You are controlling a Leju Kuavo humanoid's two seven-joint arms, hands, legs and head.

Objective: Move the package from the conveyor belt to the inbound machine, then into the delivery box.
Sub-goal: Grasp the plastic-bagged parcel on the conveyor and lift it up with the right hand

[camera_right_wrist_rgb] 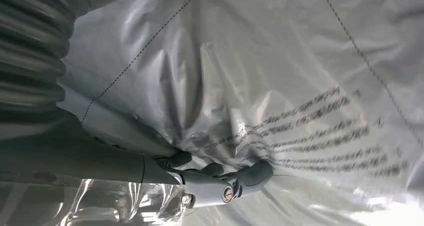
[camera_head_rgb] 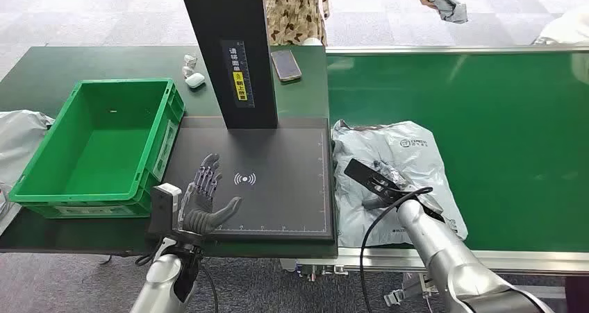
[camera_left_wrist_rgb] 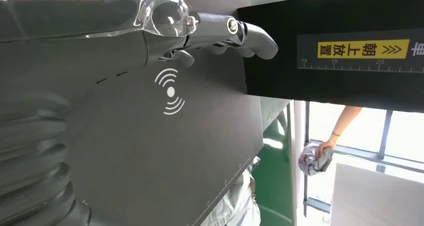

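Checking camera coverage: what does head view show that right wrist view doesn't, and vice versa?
Head view alone: the green crate, the black scan pad, the conveyor belt, the phone, and the left robot hand open over the pad. Right wrist view alone: the rows of faint print on the film, and how the fingers pinch a fold. Both: the grey package and the right robot hand on it.

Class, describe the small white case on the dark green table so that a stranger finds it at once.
Start at the green crate. Beyond its far right corner, left of the black post, lies the white case: smooth and rounded, unlike the crumpled white scrap behind it.
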